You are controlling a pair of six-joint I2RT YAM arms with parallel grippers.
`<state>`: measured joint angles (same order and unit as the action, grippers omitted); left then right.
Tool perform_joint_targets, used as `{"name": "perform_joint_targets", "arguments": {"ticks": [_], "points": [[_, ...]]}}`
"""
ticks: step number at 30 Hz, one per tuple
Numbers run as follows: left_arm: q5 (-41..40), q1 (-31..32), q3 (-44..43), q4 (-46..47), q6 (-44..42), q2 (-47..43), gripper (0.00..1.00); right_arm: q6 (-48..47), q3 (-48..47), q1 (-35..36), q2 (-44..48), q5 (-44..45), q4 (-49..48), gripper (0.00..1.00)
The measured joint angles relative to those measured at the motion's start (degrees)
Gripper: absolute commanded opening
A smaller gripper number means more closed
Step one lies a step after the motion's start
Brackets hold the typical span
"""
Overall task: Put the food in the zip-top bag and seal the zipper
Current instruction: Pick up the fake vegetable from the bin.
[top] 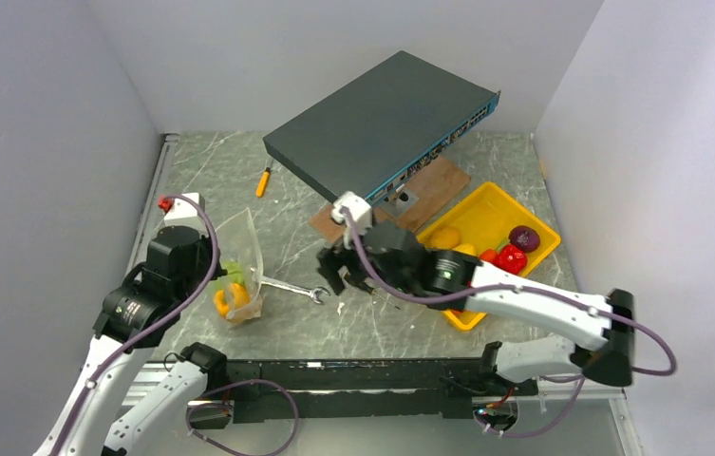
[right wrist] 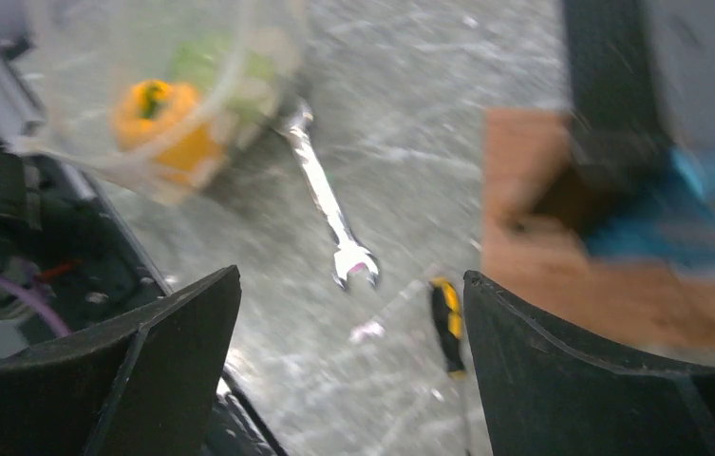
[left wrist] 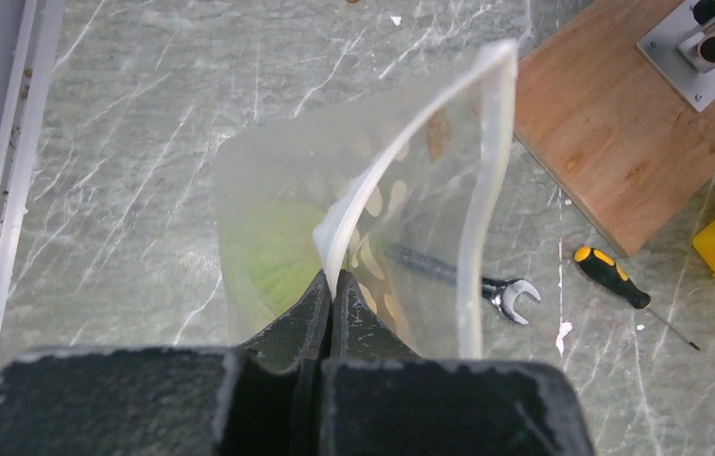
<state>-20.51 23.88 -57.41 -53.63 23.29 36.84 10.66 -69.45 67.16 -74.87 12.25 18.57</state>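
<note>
A wrench [top: 294,288] lay just right of the zip-top bag [top: 239,245], which held cabbage [top: 231,272] and pepper [top: 235,300]. Left gripper [left wrist: 332,285] pinched its rim; right gripper [right wrist: 351,285] gaped.

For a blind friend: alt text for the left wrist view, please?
The left arm's black end effector pinches the whitish mouth edge of a clear polka-dot plastic bag holding something green. Beyond it lie a silver wrench, a yellow-handled screwdriver and a brown wooden board.

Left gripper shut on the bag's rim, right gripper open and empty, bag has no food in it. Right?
No. The zip-top bag is not empty: the top external view shows yellow and green food inside it. The left gripper is shut on its rim, and the right gripper is open and empty.
</note>
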Motion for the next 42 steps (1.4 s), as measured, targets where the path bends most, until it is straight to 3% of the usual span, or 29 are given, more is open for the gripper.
{"name": "perform_joint_targets", "arguments": {"ticks": [9,12,17,22,28,42], "points": [[0.28,0.0,9.27,7.63,-5.53,-7.02,0.0,6.05,24.0,-2.1,21.94,19.43,1.14,0.96],[0.07,0.0,10.64,9.94,-6.34,-8.74,0.0,11.76,27.65,-8.5,24.74,22.73,2.38,0.96],[0.96,-0.02,13.09,12.52,-7.87,-10.45,0.0,22.49,28.96,-19.89,21.99,24.74,7.45,0.96],[1.95,-0.85,13.14,13.46,-9.05,-10.49,0.0,32.57,29.51,-28.7,21.27,24.72,14.91,0.97],[2.58,-1.05,13.16,13.46,-9.05,-12.55,0.0,41.59,34.07,-39.01,22.27,18.16,20.17,0.99],[3.08,-1.09,13.16,13.49,-9.05,-12.41,0.0,50.29,34.67,-41.24,13.2,8.35,23.63,0.99]]}}
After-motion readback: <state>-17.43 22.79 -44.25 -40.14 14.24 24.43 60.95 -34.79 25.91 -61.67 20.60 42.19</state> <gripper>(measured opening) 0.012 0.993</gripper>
